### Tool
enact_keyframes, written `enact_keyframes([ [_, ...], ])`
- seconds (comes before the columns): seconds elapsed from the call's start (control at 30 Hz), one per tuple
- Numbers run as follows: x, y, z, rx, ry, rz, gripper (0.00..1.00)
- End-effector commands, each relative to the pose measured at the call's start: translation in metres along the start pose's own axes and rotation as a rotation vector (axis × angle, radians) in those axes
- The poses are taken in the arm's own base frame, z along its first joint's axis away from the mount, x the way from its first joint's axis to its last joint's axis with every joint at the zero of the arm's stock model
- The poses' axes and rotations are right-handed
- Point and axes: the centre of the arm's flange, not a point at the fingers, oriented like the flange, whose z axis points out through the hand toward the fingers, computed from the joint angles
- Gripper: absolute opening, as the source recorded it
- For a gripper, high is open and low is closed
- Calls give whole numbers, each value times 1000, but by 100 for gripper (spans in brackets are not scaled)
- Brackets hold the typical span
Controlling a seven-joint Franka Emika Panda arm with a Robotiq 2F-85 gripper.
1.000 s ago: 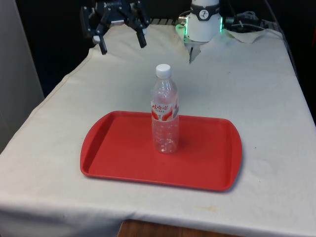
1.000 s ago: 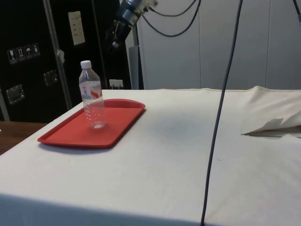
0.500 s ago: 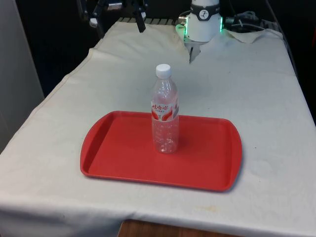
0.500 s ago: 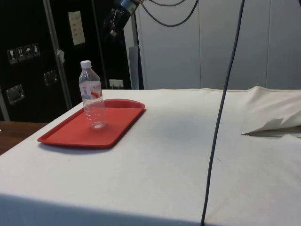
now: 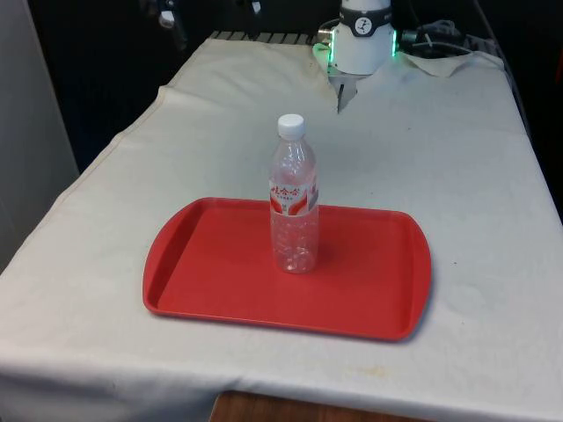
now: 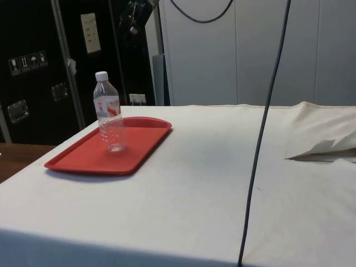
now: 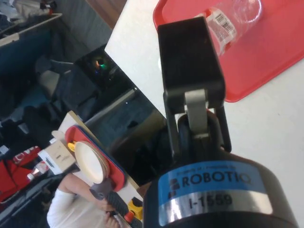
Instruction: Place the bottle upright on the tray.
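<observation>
A clear plastic bottle (image 5: 293, 198) with a white cap and a red label stands upright near the middle of the red tray (image 5: 189, 264). Nothing touches it. My gripper (image 5: 211, 9) is high above the table's far corner on the front view's left, well away from the bottle, open and holding nothing. From the side, the bottle (image 6: 109, 111) is upright on the tray (image 6: 142, 136), with the gripper (image 6: 133, 14) far above and behind it. In the wrist view one black finger (image 7: 190, 52) lies in front of the bottle (image 7: 232, 16) and tray (image 7: 270, 52).
A black cable (image 6: 260, 139) hangs down across the side view. The cloth bunches into a fold (image 6: 322, 149) on that view's right. Beyond the table's edge the wrist view shows floor clutter and a person (image 7: 71, 211) in a white top.
The open gripper has climbed steadily up and away from the table, to the upper edge of the front and side views. The bottle and tray have not moved.
</observation>
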Motion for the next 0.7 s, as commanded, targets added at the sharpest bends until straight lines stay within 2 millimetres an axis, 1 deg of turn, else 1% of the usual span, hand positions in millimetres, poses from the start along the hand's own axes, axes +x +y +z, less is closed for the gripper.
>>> enact_keyframes([
  [0.0,3,0,-2,4,-17,-5,100],
  [0.07,2,0,-2,3,-3,-5,100],
  [0.3,15,-1,-11,14,-36,-33,100],
  [0.33,13,-1,-10,14,-22,-32,100],
  [0.5,24,-3,-14,21,-53,-52,100],
  [0.67,30,-4,-15,24,-68,-65,100],
])
